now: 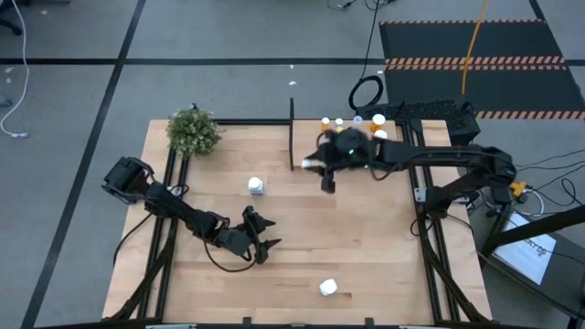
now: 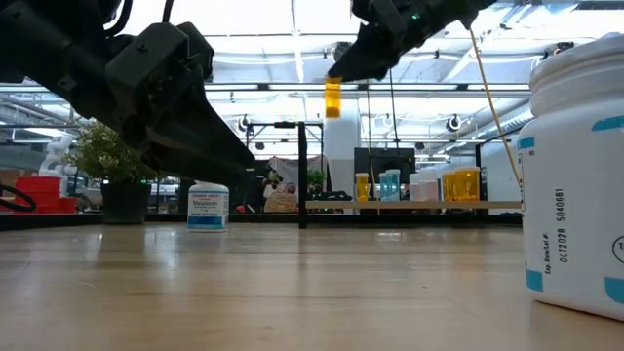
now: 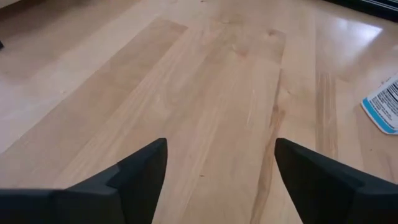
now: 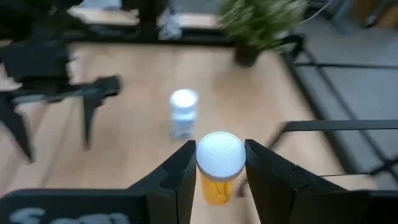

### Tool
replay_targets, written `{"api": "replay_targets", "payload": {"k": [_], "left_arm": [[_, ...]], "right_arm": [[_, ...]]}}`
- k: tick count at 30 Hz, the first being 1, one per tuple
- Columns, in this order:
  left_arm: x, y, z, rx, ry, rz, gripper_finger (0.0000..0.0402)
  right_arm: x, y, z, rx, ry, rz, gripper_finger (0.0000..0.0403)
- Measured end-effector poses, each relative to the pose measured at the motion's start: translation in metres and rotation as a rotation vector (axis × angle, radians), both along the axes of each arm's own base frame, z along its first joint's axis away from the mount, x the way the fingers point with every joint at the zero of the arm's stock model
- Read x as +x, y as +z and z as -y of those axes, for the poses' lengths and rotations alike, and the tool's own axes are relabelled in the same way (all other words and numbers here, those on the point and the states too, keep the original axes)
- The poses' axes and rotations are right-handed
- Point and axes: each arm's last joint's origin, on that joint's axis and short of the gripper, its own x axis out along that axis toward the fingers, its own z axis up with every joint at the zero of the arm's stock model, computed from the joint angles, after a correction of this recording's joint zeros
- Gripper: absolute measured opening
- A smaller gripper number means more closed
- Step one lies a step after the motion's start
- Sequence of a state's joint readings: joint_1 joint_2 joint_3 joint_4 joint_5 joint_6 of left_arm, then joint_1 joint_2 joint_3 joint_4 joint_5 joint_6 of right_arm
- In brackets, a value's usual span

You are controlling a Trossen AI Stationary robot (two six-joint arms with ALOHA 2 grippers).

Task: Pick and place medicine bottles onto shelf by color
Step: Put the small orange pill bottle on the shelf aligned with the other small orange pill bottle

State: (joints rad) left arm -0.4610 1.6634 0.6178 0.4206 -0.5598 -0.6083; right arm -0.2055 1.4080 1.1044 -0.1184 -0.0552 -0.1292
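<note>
My right gripper [image 1: 320,172] is shut on an orange medicine bottle with a white cap [image 4: 219,163], held high over the table by the shelf's near side [image 2: 333,97]. The shelf [image 1: 306,137] is a light wooden board with a black post [image 1: 292,128]; several orange, pale-blue and white bottles [image 1: 357,121] stand along its far edge [image 2: 419,185]. A white bottle [image 1: 256,185] stands upright mid-table [image 4: 183,112]. Another white bottle [image 1: 328,288] stands near the table's near edge [image 2: 575,185]. My left gripper [image 1: 260,238] is open, low over bare wood [image 3: 221,168]. My right gripper pinches the orange bottle between its two fingers [image 4: 180,171], which lie on either side of the white cap and upper body [image 4: 219,152]. The fingers slant down from the table's right. The bottle hangs upright below them, lifted clear of the table [image 2: 333,99].
A green bushy plant [image 1: 194,131] stands at the table's far left corner. The edge of a blue-and-white bottle label [image 3: 382,106] shows in the left wrist view. Bare wood lies between the two arms and along the table's right side.
</note>
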Motion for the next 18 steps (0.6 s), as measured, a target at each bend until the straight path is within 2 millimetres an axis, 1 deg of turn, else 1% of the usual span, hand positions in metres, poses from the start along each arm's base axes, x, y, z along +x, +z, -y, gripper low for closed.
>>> {"api": "replay_targets", "payload": {"k": [2, 5, 10, 15, 18], "left_arm": [[0.000, 0.000, 0.000, 0.000, 0.000, 0.001, 0.0289], [0.000, 0.000, 0.000, 0.003, -0.002, 0.000, 0.0285], [0.000, 0.000, 0.000, 0.003, -0.002, 0.000, 0.0285], [0.000, 0.000, 0.000, 0.002, -0.001, 0.001, 0.0285], [0.000, 0.000, 0.000, 0.002, -0.001, 0.002, 0.0285]], "right_arm": [[-0.010, 0.005, 0.011, -0.022, -0.035, 0.029, 0.0120], [-0.026, 0.003, 0.028, -0.043, -0.095, 0.032, 0.0120], [-0.043, -0.012, 0.059, -0.071, -0.158, -0.009, 0.0121], [-0.055, -0.029, 0.092, -0.019, -0.157, -0.005, 0.0121], [-0.060, -0.035, 0.109, -0.005, -0.173, 0.007, 0.0121]]}}
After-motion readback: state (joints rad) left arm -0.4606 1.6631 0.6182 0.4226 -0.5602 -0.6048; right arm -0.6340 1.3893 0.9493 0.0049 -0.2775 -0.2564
